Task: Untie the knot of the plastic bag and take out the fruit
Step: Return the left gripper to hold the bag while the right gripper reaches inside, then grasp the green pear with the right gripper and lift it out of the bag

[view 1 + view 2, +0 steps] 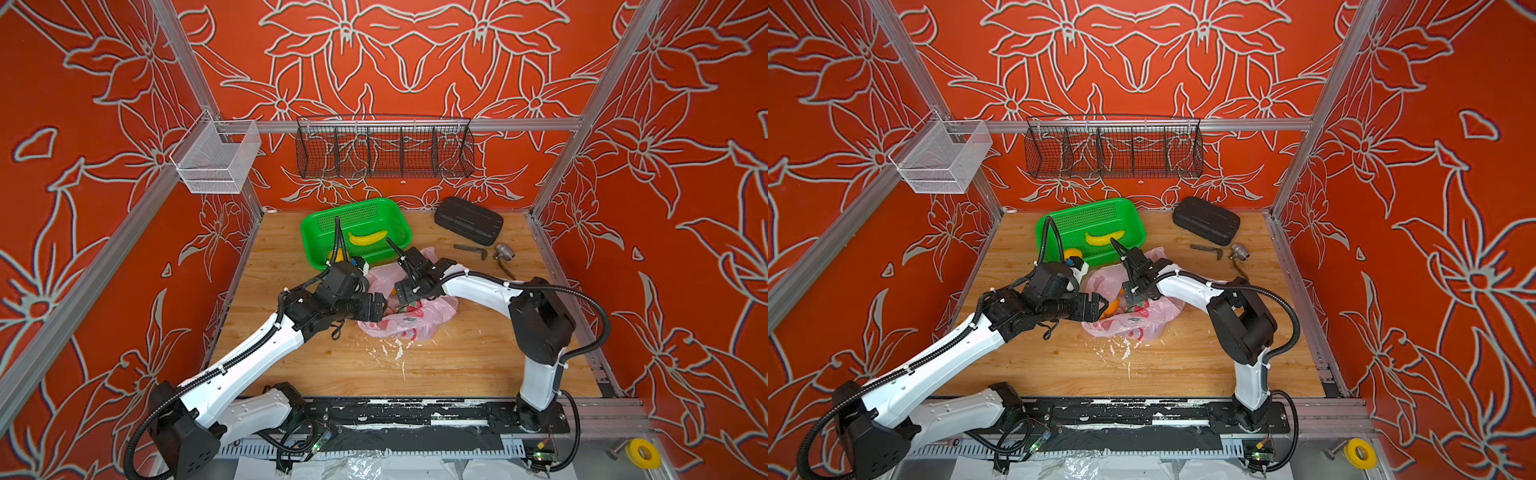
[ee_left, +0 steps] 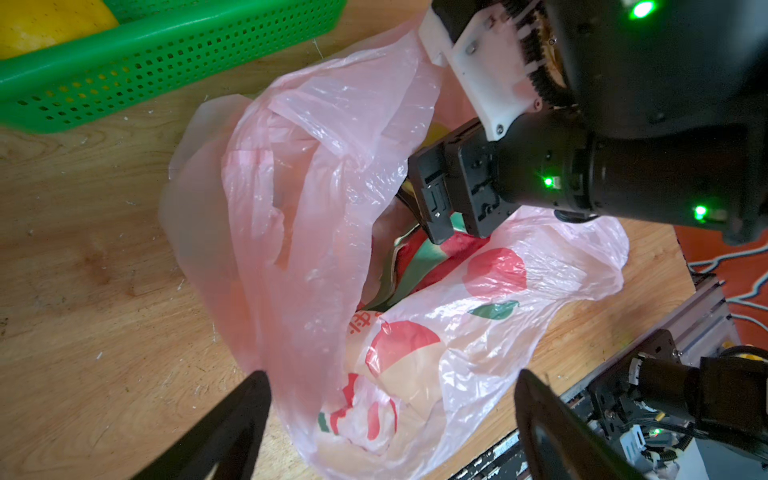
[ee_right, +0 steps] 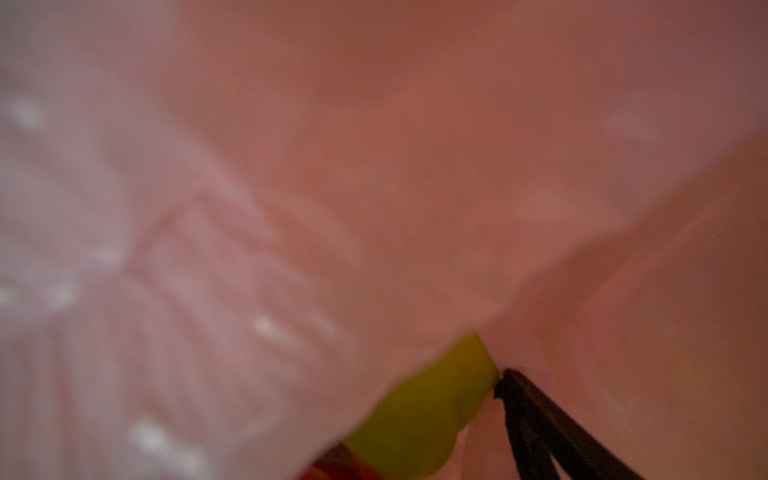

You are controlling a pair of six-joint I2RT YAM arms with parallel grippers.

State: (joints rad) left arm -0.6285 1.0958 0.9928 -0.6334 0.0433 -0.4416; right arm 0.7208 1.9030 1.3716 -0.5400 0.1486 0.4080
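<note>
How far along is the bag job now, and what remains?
Done: the plastic bag gapes open, untied, and one yellow-orange fruit lies in the green basket. In hand: the right hand reaches into the bag over the dragon fruit; the left hand stands open at the bag. Left: the dragon fruit and an orange at the bag's mouth.

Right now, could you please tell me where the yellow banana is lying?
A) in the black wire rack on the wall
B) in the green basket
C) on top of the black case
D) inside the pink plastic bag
B: in both top views the yellow banana lies on the perforated floor of the green basket, at the back of the table.
</note>
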